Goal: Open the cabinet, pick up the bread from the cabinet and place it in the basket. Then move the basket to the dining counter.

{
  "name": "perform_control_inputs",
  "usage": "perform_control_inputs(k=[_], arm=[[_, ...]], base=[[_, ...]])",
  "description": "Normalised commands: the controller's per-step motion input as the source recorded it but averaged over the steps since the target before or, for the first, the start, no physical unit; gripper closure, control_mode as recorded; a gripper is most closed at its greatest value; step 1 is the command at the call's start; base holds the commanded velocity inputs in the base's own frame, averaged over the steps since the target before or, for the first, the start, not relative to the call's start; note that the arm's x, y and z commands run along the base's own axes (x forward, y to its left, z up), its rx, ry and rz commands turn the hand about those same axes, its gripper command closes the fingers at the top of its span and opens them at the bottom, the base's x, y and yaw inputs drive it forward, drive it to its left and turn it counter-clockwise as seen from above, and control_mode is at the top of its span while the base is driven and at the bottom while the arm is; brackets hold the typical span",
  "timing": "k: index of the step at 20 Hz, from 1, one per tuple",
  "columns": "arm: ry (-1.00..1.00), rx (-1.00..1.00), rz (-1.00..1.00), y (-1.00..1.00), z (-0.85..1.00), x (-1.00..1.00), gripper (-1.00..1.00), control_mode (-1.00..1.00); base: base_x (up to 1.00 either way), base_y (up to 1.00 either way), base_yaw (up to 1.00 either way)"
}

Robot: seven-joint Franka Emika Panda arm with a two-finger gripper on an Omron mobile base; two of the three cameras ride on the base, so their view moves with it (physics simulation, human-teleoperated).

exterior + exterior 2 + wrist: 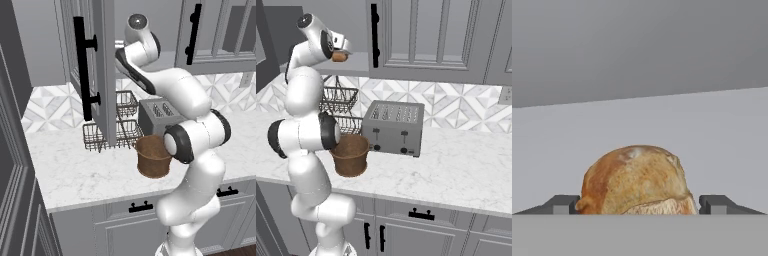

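The cabinet's glass-paned door [102,70] stands swung open, its long black handle [81,67] facing me. My arm reaches up into the cabinet. The bread [637,180], a rounded tan-orange loaf, rests on the grey shelf [712,130] between my fingertips [562,205]. My gripper [639,206] is shut on it, both tips against its sides. From the right base view the bread [339,57] sits at my gripper [342,52] near the shelf's front edge. The brown woven basket [152,157] [351,155] stands upright on the worktop below. The dining counter is out of view.
A grey toaster [393,127] [159,114] stands just behind and beside the basket. A black wire two-tier rack [125,125] [338,100] sits against the tiled wall under the open door. Closed cabinets [426,35] hang to the right.
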Motion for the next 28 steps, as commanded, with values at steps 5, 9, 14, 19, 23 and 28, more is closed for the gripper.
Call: perform_control_inputs(k=[5, 9, 14, 19, 23, 28], arm=[[-0.02, -0.03, 0.01, 0.02, 0.0, -1.0, 1.0, -1.0], [0.0, 0.0, 0.0, 0.0, 0.0, -1.0, 1.0, -1.0], [0.01, 0.0, 0.0, 0.0, 0.0, -1.0, 1.0, -1.0], [0.11, 0.0, 0.0, 0.0, -0.17, -1.0, 1.0, -1.0], [0.14, 0.0, 0.0, -0.16, -0.64, -0.86, 1.0, -1.0], [0.2, 0.0, 0.02, -0.42, -0.97, -0.24, 1.0, -1.0]], base=[[0.0, 0.0, 0.0], [0.0, 0.0, 0.0], [0.0, 0.0, 0.0], [0.0, 0.0, 0.0], [0.0, 0.0, 0.0], [0.0, 0.0, 0.0]])
